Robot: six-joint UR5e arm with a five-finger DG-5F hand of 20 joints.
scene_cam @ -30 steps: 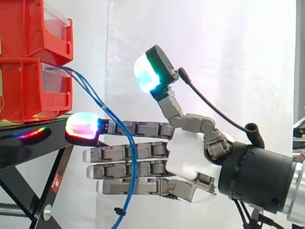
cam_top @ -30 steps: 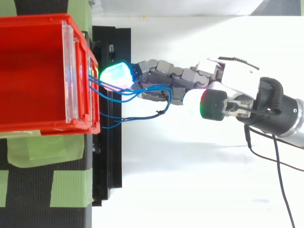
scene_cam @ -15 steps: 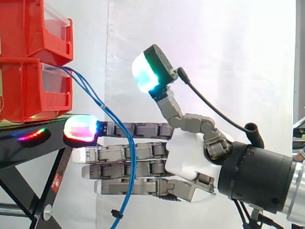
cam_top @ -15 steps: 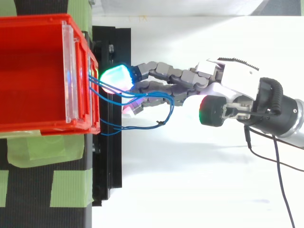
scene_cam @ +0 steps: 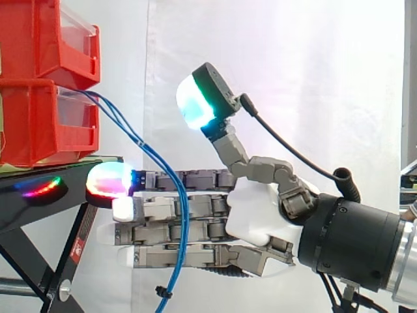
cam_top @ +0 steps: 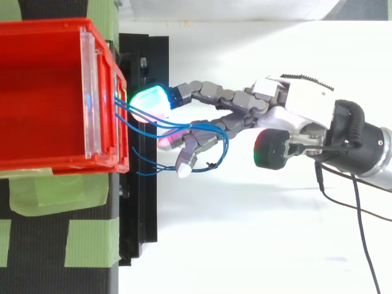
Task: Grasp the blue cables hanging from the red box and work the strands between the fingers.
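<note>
Among blue cables (scene_cam: 181,218), hand (scene_cam: 254,215) level, lower fingers (scene_cam: 202,229) starting to curl.

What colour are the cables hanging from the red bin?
Blue. The cables show best in the side view, running down across the hand.

Blue cables (scene_cam: 133,135) down from red box (scene_cam: 32,124)

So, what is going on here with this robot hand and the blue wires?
The robot's hand is stretched toward the lower red bin on the black stand. Blue cables hang out of that bin and run down across the hand's fingers, the lower ones starting to curl. The thumb is raised well away. Whether a strand passes between the fingers, I cannot tell.
</note>
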